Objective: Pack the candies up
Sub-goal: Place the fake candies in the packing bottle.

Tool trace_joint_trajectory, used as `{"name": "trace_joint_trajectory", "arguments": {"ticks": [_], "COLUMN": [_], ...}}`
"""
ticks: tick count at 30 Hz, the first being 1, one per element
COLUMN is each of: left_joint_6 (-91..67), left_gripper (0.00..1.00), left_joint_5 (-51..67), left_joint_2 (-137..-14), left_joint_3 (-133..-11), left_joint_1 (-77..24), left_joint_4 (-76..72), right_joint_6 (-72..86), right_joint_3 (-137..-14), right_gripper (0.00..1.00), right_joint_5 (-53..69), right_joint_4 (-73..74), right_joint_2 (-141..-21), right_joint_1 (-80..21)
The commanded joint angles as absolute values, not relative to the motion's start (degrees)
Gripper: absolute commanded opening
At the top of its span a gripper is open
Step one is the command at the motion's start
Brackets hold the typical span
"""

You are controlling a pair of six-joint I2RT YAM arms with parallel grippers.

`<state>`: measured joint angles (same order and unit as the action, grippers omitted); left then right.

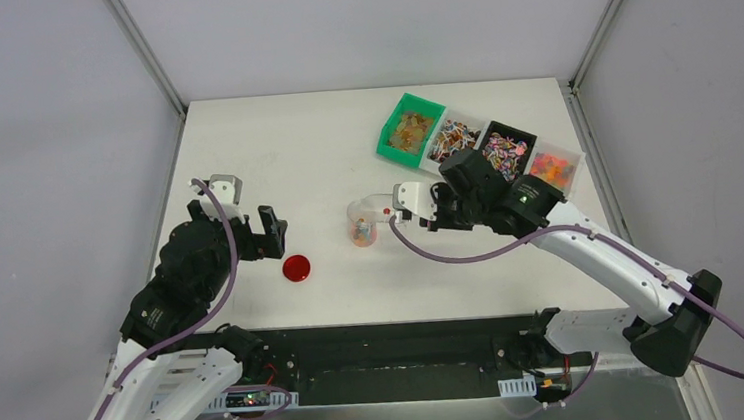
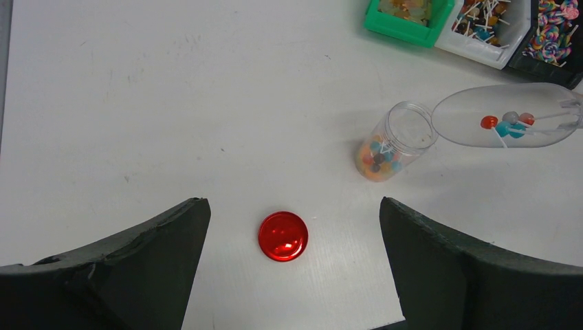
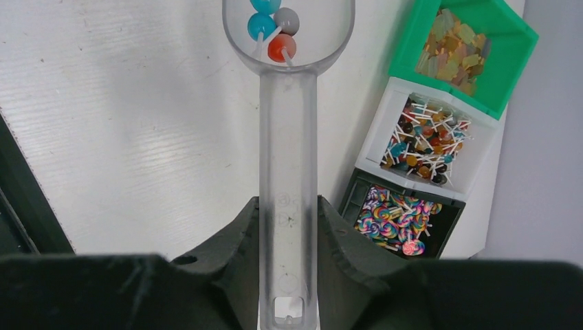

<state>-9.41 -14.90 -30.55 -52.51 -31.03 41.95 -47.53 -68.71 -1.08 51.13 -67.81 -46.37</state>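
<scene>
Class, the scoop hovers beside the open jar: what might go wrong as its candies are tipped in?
1. The scoop looks wider than the jar mouth, so candies may spill onto the table.
2. Their sticks could catch across the rim.
3. Nothing steadies the jar; the left gripper hangs open, away from it, so a nudge might topple it.

Jar (image 2: 393,143), lid (image 2: 282,236) mid-table; scoop (image 2: 462,122) beside jar.

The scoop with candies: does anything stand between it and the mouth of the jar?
Nothing visible does. The scoop in the right fingers holds its candies right beside the jar, whose mouth is open; the red lid lies apart on the table.
</scene>
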Motion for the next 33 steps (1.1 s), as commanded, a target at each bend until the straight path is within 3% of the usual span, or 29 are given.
{"name": "trace_joint_trajectory", "arguments": {"ticks": [1, 33], "left_joint_6": [-8.7, -8.6], "left_gripper": [0.99, 0.99], "left_joint_5": [-14.8, -15.2], "left_joint_2": [-29.6, -28.4], "left_joint_3": [-52.4, -52.3], "left_joint_1": [-30.7, -30.7], "left_joint_4": [39.7, 39.7], "right_joint_6": [-50.5, -55.2], "right_joint_3": [-73.7, -86.0], "right_gripper": [0.00, 0.00], "right_joint_5": [-4.5, -14.1], "right_joint_4": [52.3, 63.8], "right_joint_2": [-69.0, -79.0], "right_joint_1": [-47.2, -50.8]}}
